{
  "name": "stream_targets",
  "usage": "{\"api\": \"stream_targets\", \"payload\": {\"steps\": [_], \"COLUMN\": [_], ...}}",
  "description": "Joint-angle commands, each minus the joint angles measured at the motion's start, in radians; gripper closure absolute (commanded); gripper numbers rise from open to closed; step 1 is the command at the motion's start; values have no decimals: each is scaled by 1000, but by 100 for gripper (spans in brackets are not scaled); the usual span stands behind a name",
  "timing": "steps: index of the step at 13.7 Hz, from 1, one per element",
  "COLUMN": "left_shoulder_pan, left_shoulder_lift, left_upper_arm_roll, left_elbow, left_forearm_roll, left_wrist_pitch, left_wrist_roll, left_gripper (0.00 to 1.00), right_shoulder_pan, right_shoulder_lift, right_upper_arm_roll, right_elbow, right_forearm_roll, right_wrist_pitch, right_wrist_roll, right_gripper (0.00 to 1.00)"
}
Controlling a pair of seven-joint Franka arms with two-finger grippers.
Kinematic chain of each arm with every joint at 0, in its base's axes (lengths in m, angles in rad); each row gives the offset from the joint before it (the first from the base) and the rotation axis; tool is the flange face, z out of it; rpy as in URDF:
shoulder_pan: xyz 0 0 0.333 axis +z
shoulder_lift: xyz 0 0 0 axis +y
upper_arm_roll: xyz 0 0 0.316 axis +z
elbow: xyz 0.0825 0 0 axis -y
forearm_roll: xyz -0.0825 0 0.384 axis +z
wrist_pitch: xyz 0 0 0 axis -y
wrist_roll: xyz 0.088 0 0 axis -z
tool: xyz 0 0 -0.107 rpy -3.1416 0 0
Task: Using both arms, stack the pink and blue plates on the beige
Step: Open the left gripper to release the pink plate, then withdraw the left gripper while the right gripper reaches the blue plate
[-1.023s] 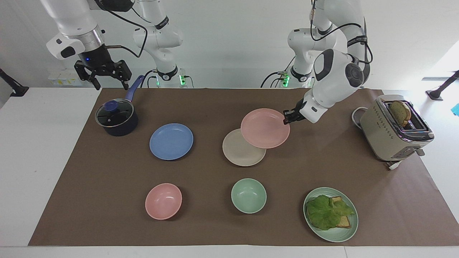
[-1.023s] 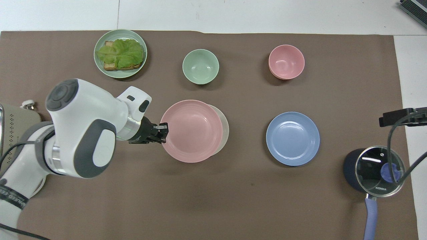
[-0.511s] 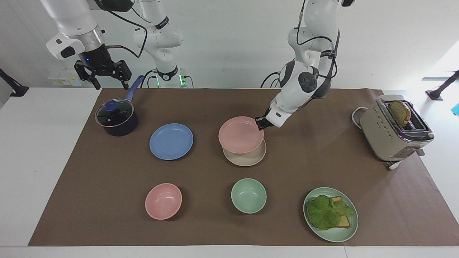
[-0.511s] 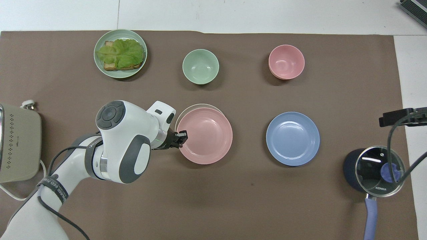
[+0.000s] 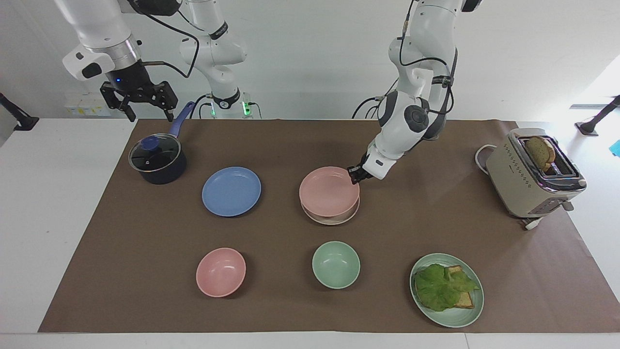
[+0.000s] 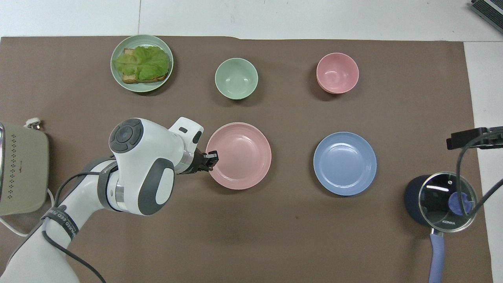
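Now the left hand (image 5: 356, 175) is clamped on the rim of the pink plate (image 5: 328, 190), at the edge toward its own arm, so the plate can settle squarely on the beige plate (image 5: 334, 219). The right hand (image 5: 144, 101) waits with fingers apart above the pot (image 5: 156, 160), the blue plate (image 5: 231, 191) beside the pot likely its pick.

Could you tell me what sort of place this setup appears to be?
Probably a robotics lab staged as a kitchen: two robot arms work over a brown mat laid with a toaster and a saucepan.
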Motion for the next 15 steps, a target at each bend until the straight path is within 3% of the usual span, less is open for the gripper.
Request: {"api": "stream_targets", "payload": {"steps": [1, 2, 3, 7, 13, 15], "left_shoulder_pan": [0, 1, 0, 21, 216, 290], "left_shoulder_lift": [-12, -12, -6, -2, -51, -60], "left_upper_arm_roll": [8, 8, 9, 14, 23, 23], "left_elbow": [-11, -5, -4, 30, 212, 321], "left_forearm_roll": [-16, -13, -9, 4, 212, 270], "left_wrist_pitch": [21, 21, 21, -2, -265, -396], "left_wrist_roll": [23, 24, 21, 17, 15, 37], "left_gripper": [76, 16, 0, 0, 0, 0], "right_shoulder_pan": [-9, -9, -9, -10, 0, 26], "right_shoulder_lift": [-16, -16, -16, -22, -25, -14], "right_upper_arm_roll": [4, 4, 4, 4, 5, 5], "right_elbow": [-15, -15, -15, -29, -144, -196], "right_forearm_roll": [8, 8, 8, 17, 22, 31], "right_wrist_pitch": [14, 14, 14, 18, 114, 154], "right_wrist_roll": [1, 1, 1, 9, 0, -8], "right_gripper": [0, 0, 0, 0, 0, 0]}}
